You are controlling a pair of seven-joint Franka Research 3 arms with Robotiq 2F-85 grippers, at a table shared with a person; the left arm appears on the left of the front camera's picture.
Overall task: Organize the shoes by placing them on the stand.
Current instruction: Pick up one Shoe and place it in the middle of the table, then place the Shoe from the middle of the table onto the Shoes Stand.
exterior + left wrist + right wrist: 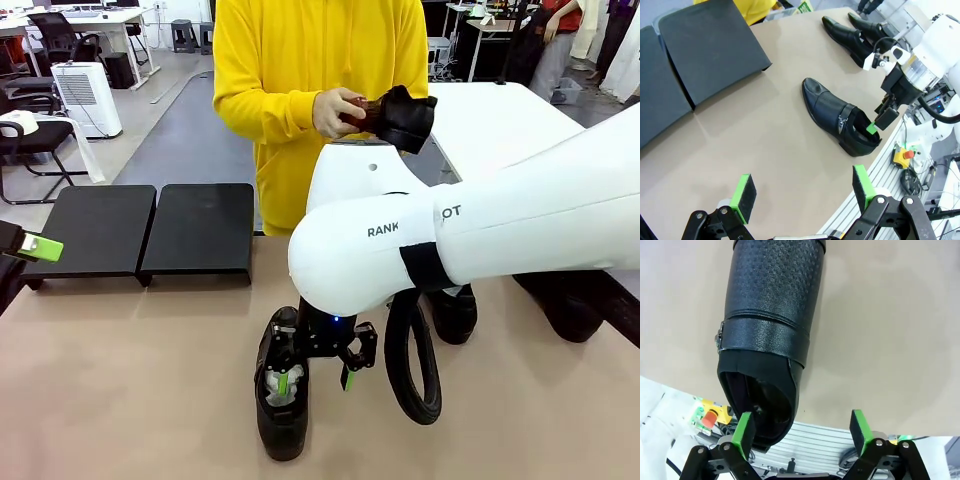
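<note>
**No shoe is on the stand [150, 228] yet**

On the left, the left claw [804, 192] is wide open and holds nothing. The black stand is bare, so I think all four shoes are left to do. In the middle, the near shoe [280, 425] lies on the table [130, 380]. The right claw [314, 380] is open over it, one finger inside, not squeezing. The person's hand [335, 112] holds a second shoe [405, 120]. Two more shoes [842, 34] wait on the right.

a grey floor [185, 130] ran back through a bright, evenly lit room. a white boxy appliance [86, 97] stood on it at the left, beside a black office chair [30, 135]. white desks [95, 20] stood farther back with dark stools [185, 35] nearby, and a white table [500, 125] at the right.
</note>
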